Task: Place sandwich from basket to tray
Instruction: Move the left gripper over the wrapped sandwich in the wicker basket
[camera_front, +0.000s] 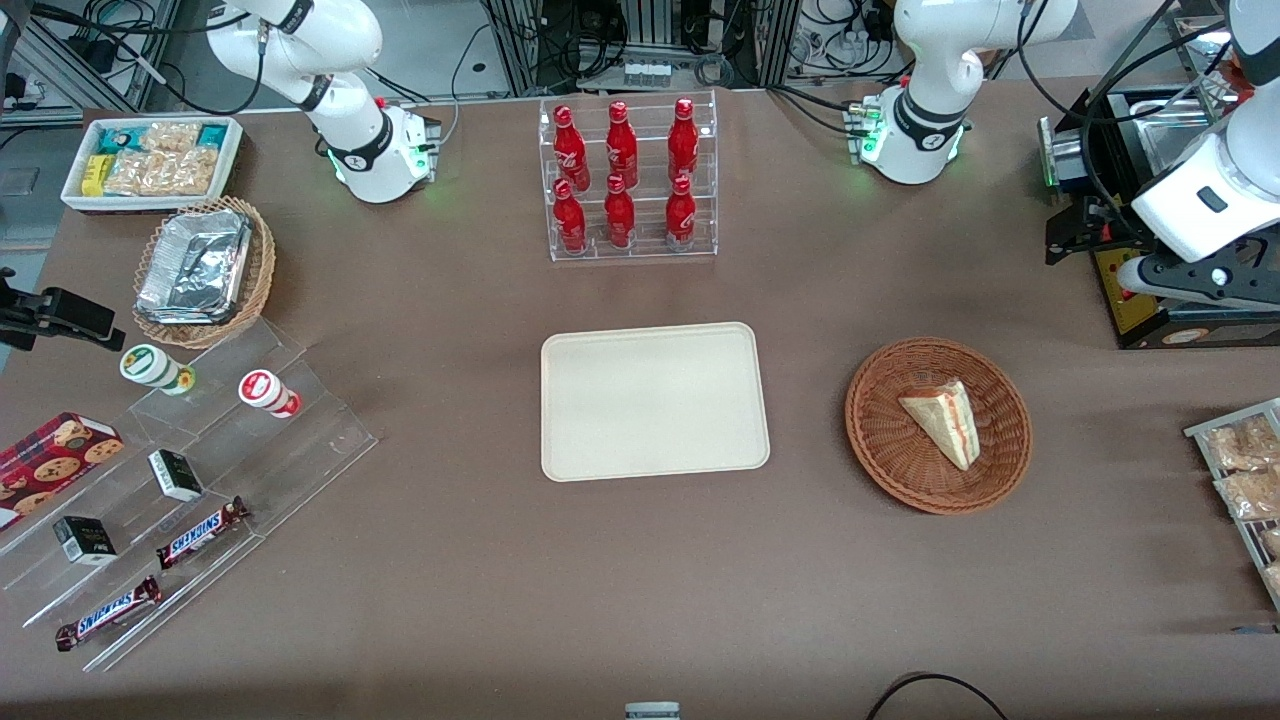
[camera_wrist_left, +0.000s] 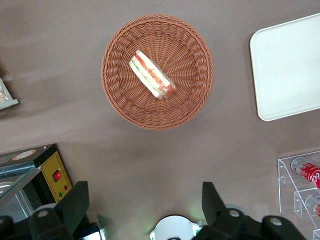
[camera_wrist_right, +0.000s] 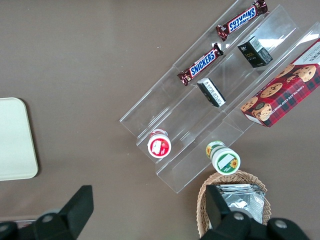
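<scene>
The sandwich (camera_front: 944, 418) lies in the reddish-brown basket (camera_front: 880, 440), which sits right of centre in the front view on the brown worktop (camera_front: 450, 600); the wedge rests on its side with its narrow tip pointing toward the lower part of that frame and its red and green filling edge turned toward the working arm's end of the worktop. In the left wrist view the same sandwich (camera_wrist_left: 151, 75) sits a little off the middle of the basket (camera_wrist_left: 125, 107), and the filling stripes are plain to see. The cream tray (camera_front: 655, 400) lies flat at the centre of the front view, near the basket but apart from it, with bare worktop between them; two rounded corners of the tray (camera_wrist_left: 287, 70) show in the left wrist view too. The gripper (camera_wrist_left: 145, 207) hangs high above the worktop, not over the basket but over the bare surface farther from the front camera than the basket, and its two dark fingers (camera_wrist_left: 75, 205) stand wide apart with nothing between them. In the front view the working arm enters at the upper right edge of the frame, above a black machine (camera_front: 1110, 230). At the upper centre of the front view a clear rack holds six red bottles (camera_front: 625, 175). At the left of that frame stand a stepped clear display (camera_front: 200, 470) with snack bars and small boxes, a lighter wicker basket with a foil container (camera_front: 195, 265) and a white bin of snack packets (camera_front: 150, 160).
</scene>
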